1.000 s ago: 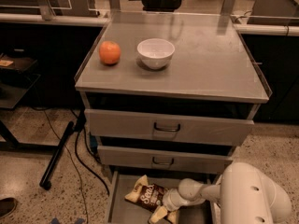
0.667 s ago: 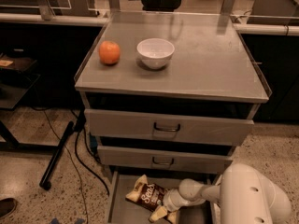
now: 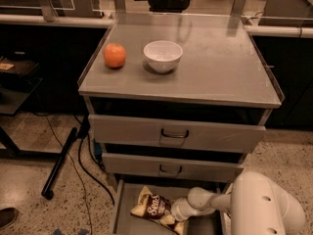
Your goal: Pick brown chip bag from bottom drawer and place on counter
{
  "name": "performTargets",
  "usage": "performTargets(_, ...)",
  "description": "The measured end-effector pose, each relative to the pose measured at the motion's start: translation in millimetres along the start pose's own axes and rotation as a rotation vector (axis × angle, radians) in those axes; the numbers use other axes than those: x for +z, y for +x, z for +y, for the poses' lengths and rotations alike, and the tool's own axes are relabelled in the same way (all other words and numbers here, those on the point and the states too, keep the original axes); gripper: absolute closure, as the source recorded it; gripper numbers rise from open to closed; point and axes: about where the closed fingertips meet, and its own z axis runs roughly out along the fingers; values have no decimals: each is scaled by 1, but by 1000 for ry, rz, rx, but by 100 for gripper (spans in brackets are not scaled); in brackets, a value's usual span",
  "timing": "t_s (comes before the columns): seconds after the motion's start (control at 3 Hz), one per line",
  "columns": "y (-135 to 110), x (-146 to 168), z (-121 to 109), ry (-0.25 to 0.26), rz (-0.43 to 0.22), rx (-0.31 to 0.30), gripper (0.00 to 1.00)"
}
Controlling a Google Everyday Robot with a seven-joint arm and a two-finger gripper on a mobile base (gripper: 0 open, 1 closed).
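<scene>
The brown chip bag (image 3: 152,205) lies in the open bottom drawer (image 3: 120,209), dark brown with white script and tan ends, tilted toward the left. My gripper (image 3: 174,219) reaches in from the right on a white arm and sits at the bag's right end, down inside the drawer. The bag's right end is hidden by the gripper. The counter (image 3: 220,62) is the flat grey cabinet top above.
An orange (image 3: 115,55) and a white bowl (image 3: 163,56) stand on the counter's left half. Two upper drawers with dark loop handles (image 3: 174,133) are closed above the bottom drawer. A black pole and cables (image 3: 61,160) lie on the floor at left.
</scene>
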Motion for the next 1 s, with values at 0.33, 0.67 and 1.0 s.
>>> performTargets(0.33,0,0,0,0,0,0,87)
performTargets(0.67,0,0,0,0,0,0,100)
performTargets(1.0,-3,-5,2,0,0,0,100)
